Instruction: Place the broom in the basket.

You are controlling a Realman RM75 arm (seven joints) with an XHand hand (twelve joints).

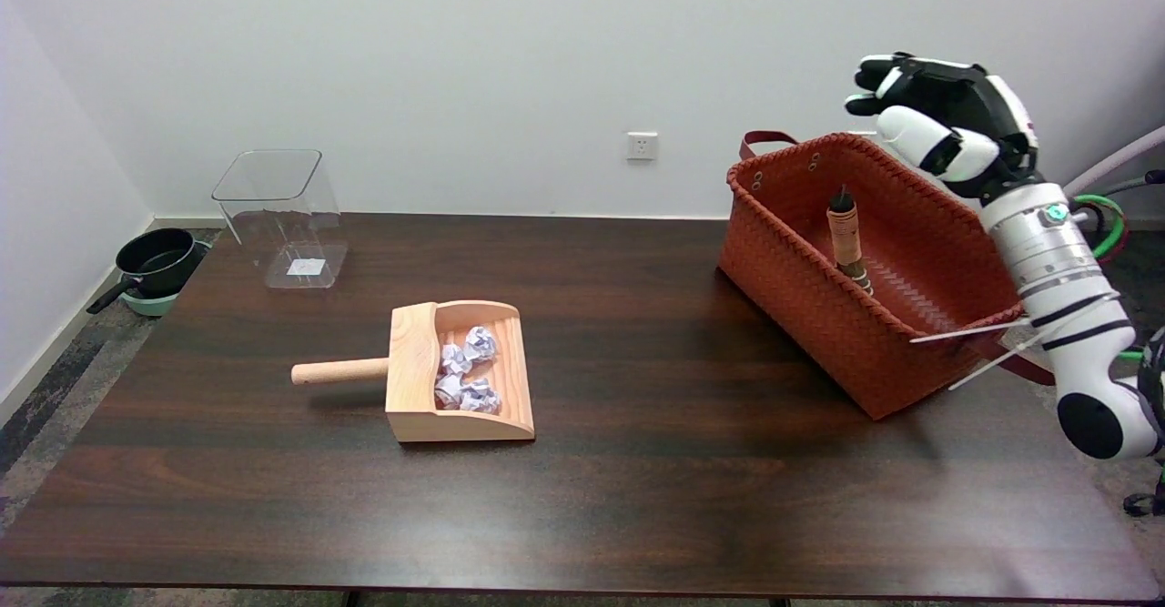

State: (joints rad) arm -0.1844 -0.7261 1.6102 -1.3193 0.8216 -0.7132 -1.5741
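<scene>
The broom [845, 239] stands inside the orange woven basket [801, 307] at the table's right; only its brown handle end shows, leaning against the inner wall. My right hand [947, 125] hovers above the basket's far right rim, clear of the broom. Its fingers are apart and slightly curled, and nothing is in them.
A wooden dustpan [455, 372] with several crumpled paper balls [466, 370] lies mid-table, handle pointing left. A clear plastic bin [280, 217] stands at the far left corner. A black pan [157, 263] sits on the floor beyond the left edge.
</scene>
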